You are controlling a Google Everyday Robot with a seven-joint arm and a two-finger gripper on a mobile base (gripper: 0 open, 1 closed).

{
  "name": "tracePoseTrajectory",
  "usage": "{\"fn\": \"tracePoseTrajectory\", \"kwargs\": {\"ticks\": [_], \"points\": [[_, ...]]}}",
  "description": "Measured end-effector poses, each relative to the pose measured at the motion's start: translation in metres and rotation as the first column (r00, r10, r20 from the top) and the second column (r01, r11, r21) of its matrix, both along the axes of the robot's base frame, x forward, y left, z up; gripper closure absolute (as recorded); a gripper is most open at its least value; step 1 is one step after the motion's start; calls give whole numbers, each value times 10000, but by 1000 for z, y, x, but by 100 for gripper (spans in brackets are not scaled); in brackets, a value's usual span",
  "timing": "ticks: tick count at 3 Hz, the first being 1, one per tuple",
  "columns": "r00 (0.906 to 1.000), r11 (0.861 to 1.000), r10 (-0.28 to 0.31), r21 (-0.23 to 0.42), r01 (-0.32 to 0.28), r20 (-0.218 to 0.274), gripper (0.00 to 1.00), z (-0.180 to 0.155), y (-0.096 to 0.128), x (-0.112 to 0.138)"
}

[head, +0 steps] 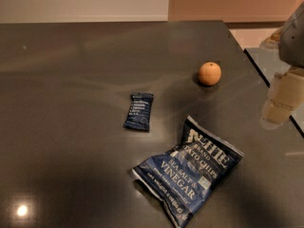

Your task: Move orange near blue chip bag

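Note:
The orange (209, 73) is a small round fruit resting on the dark tabletop, right of centre toward the back. The blue chip bag (188, 169) lies flat and crinkled nearer the front, its white "Sea Salt & Vinegar" lettering facing up. The orange sits well behind the bag, apart from it. My gripper (279, 103) hangs at the right edge of the view, to the right of the orange and a little nearer, above the table's right side. It holds nothing that I can see.
A small dark-blue bar wrapper (139, 111) lies left of the bag and the orange. The dark table (71, 127) ends at its right edge (251, 61), with a lower surface beyond. A light glare spot (22, 210) shows front left.

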State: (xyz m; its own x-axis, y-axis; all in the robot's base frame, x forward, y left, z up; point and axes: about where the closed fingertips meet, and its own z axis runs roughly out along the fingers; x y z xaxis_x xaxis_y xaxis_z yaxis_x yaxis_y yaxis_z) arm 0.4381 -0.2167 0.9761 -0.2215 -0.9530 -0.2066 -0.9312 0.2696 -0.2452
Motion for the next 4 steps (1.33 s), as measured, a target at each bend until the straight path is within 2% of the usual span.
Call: {"fn": "tracePoseTrajectory", "kwargs": {"ticks": [1, 2, 4], "points": [[10000, 10000, -1, 2, 1, 17, 0, 0, 0, 0], [9999, 9996, 98, 257, -101, 113, 0, 1, 2, 13], [9989, 9884, 137, 1503, -203, 448, 0, -14, 3, 82]]}}
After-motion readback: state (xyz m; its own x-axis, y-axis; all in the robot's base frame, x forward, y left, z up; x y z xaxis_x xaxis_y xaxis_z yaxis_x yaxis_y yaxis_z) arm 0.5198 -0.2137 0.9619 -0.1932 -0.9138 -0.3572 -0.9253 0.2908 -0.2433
